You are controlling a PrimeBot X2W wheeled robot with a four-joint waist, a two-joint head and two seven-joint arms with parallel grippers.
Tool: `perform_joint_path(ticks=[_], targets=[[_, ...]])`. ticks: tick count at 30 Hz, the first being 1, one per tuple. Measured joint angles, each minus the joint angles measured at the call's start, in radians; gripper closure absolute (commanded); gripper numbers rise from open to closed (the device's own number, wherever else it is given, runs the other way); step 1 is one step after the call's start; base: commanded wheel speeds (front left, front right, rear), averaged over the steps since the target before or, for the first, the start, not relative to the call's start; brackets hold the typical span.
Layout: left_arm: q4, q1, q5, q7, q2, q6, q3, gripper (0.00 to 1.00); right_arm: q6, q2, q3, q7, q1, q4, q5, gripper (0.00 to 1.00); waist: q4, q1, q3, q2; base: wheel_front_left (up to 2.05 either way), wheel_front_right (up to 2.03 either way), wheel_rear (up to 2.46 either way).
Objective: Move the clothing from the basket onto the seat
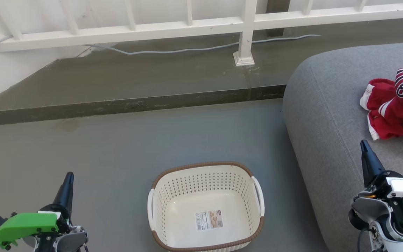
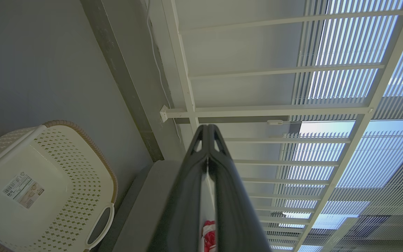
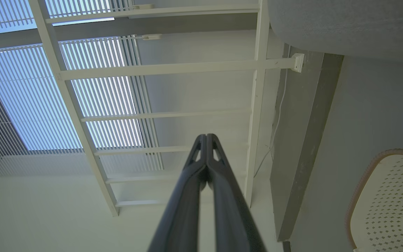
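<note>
A white railing [image 1: 159, 29] is running along a raised concrete ledge [image 1: 135, 78], its post [image 1: 244, 49] standing on a square foot, while a pale cable [image 1: 173, 51] is trailing across the ledge above the grey floor [image 1: 100, 150]. Daylight is showing through slatted blinds [image 3: 107, 91].

A: What colour is the clothing [image 1: 397, 105] beyond the right claw [image 1: 363, 144]?

B: Red, with white stripes and trim, and black-and-white numerals. The seat [image 1: 327, 122] under it is plain grey.

A: And the basket [image 1: 201, 183] between the claws?

B: Cream, patterned with rows of small holes, with a brown woven-look rim and white handles. The left claw [image 1: 69, 175] is black, with a bright green housing [image 1: 23, 224] behind it. The floor [image 1: 117, 147] around it is dull grey, the railing [image 1: 187, 26] white.
</note>
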Motion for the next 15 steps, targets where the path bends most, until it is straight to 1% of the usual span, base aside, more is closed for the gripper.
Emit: perform_joint_path(ticks=[15], targets=[[0.001,0.0,0.0,0.0,0.0,-0.003,0.001,1.0,0.0,0.0,-0.001,0.001,0.0,0.0,0.0,1.0,0.0,0.0,0.0,0.0,0.0,0.0,0.0]])
